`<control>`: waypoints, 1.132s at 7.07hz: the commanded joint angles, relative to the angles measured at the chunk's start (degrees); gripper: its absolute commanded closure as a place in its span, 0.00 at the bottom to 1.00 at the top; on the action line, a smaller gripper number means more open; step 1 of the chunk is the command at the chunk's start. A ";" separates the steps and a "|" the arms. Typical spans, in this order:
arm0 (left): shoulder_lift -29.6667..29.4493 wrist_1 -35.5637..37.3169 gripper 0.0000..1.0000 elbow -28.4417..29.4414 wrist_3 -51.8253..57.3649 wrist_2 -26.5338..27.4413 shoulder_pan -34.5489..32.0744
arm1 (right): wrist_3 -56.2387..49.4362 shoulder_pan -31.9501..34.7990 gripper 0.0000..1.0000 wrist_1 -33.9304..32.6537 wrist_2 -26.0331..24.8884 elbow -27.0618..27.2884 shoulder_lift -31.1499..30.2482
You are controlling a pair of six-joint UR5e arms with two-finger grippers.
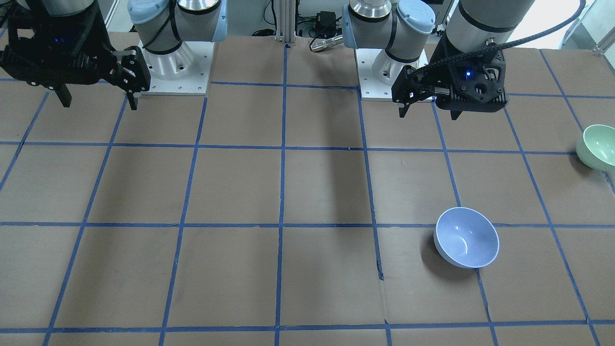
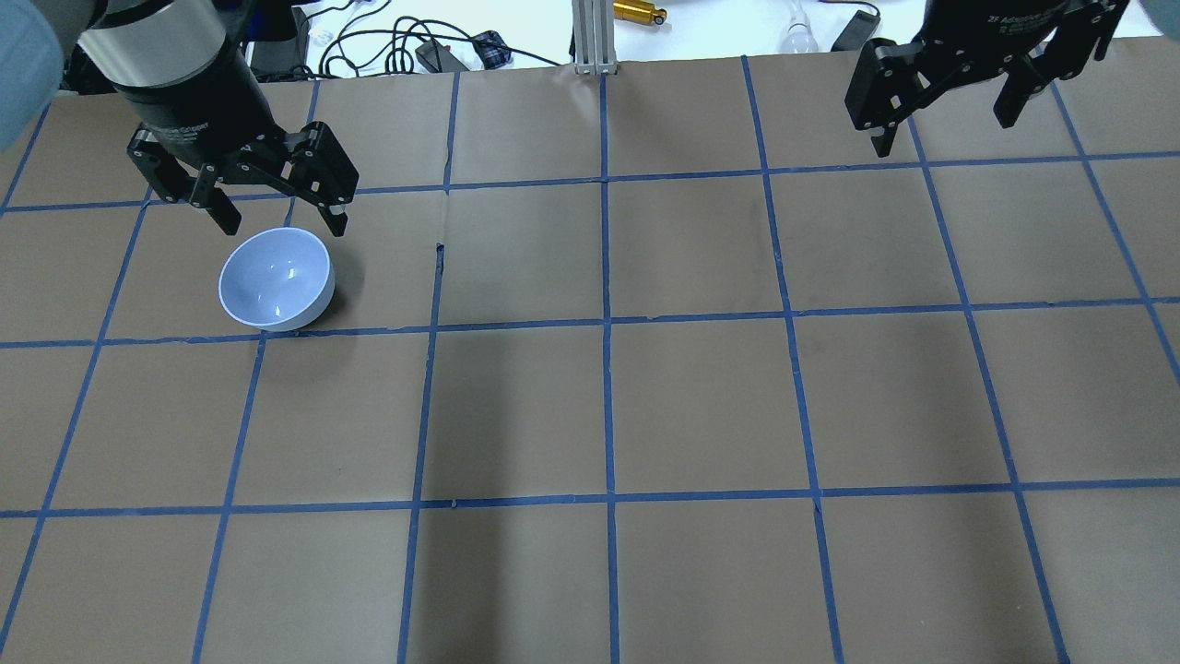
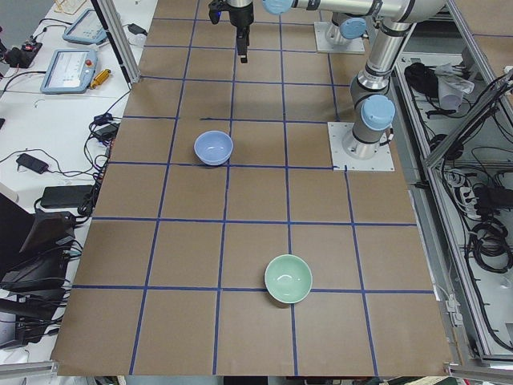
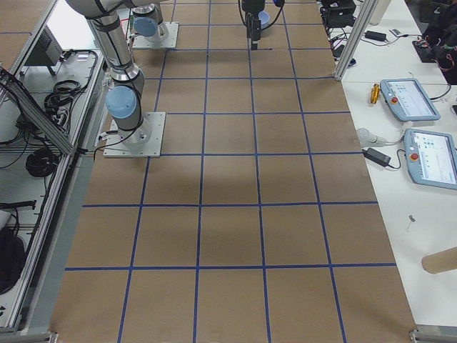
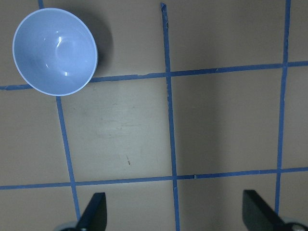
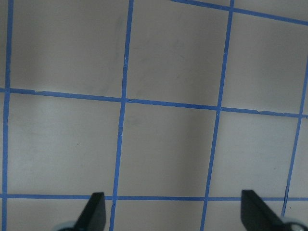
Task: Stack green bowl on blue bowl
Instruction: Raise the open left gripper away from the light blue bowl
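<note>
The green bowl (image 1: pixel 598 146) is set at the table's far left end, well apart from the blue bowl (image 2: pixel 277 278) and left of the left gripper (image 2: pixel 281 219), which is held spread and empty (the nearer arm, it is judged). The right gripper (image 2: pixel 945 129) is likewise spread, well to the right. The white lettering on its body cannot be read surely.

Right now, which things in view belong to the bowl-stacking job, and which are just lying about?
Job: green bowl, blue bowl, left gripper with jaws open.
Lying about: touchscreen pendants, brass-coloured cylinder, black power adapter.
</note>
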 commanded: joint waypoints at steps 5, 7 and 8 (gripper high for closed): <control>-0.73 0.47 0.00 0.25 3.78 -0.27 2.64 | 0.00 -0.05 0.00 0.00 0.00 0.00 0.00; -1.00 1.19 0.00 0.08 21.29 0.43 10.17 | 0.00 0.04 0.00 0.00 0.00 0.00 0.00; -1.00 1.10 0.00 -0.09 32.34 2.18 15.79 | 0.00 0.04 0.00 0.00 0.00 0.00 0.00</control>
